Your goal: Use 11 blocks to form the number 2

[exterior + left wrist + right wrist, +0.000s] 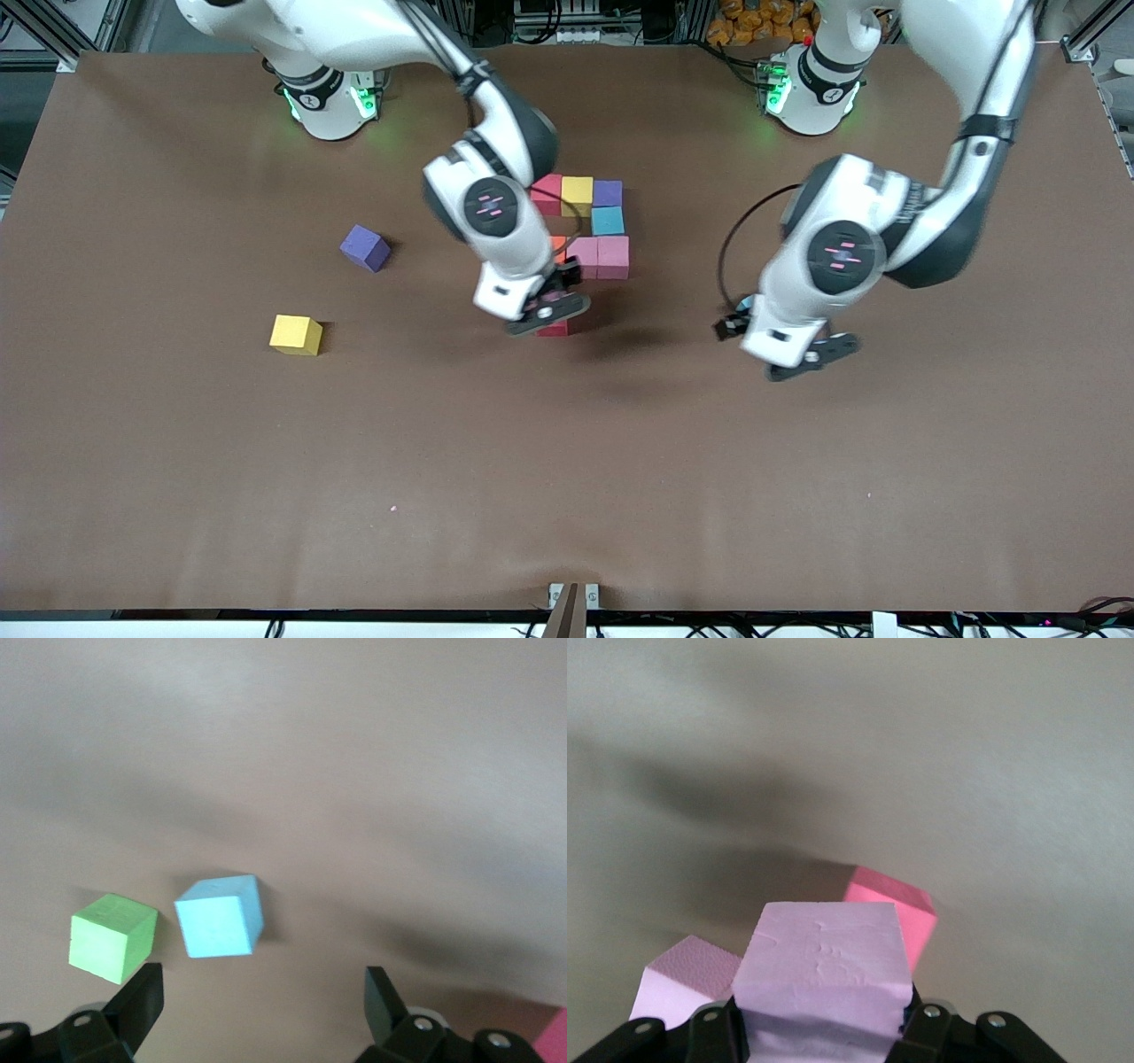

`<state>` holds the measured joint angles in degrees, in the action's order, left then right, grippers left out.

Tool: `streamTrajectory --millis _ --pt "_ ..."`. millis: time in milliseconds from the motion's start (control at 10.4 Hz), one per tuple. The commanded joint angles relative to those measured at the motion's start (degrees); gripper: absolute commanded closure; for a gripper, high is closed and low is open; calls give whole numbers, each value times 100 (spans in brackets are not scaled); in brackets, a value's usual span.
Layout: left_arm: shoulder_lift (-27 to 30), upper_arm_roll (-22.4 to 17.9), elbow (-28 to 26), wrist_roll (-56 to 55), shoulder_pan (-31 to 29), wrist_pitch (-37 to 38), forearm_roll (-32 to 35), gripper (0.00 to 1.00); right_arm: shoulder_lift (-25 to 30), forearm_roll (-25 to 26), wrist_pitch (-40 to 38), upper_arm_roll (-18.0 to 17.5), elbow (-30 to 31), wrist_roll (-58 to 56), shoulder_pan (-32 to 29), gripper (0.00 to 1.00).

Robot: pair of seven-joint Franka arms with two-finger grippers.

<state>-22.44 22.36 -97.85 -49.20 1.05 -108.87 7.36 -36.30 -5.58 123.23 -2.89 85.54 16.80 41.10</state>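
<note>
Toward the right arm's end of the table we see a loose yellow cube (296,335), and near it, farther from the front camera, a loose purple cube (365,247), tilted askew. Both lie well apart from everything else.

At mid-table the right gripper (549,312) is clamped on a pale pink cube (824,970), held well above the cloth. Below it a red cube (555,330) rests on the table, with another pale pink cube (687,979) close by.

Just beside the gripper sits the unfinished number 2 (589,226). Its row nearest the robots' bases runs red block (547,193), yellow block (577,195), purple block (607,192). A light blue block (608,220) touches the purple one on the camera side. Next come an orange block (557,244), partly hidden by the arm, and two pink blocks (601,257) side by side.

Toward the left arm's end, the left gripper (261,992) hangs over bare table with its fingers (142,997) spread wide and nothing between them. Under it lie a light blue cube (217,926) and a green cube (111,937), close together but apart.
</note>
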Motion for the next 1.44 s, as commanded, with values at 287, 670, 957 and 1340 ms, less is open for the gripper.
streamTrajectory --millis 287,670,957,1340 --pt "-22 93 -1579 -64 -544 -1875 -112 0 -1027 329 -203 43 -1495 -2283 206 47" --pt "-50 93 -1912 -29 -535 -1875 -77 0 -1406 759 -203 43 -1945 -3549 487 47" --pt "-102 75 -2010 -20 -536 -1884 -68 0 -1441 786 -221 43 -1945 -4525 531 47" --pt "-322 75 -2001 16 -544 -1919 37 0 -1617 1005 -291 52 -1945 -4932 619 47"
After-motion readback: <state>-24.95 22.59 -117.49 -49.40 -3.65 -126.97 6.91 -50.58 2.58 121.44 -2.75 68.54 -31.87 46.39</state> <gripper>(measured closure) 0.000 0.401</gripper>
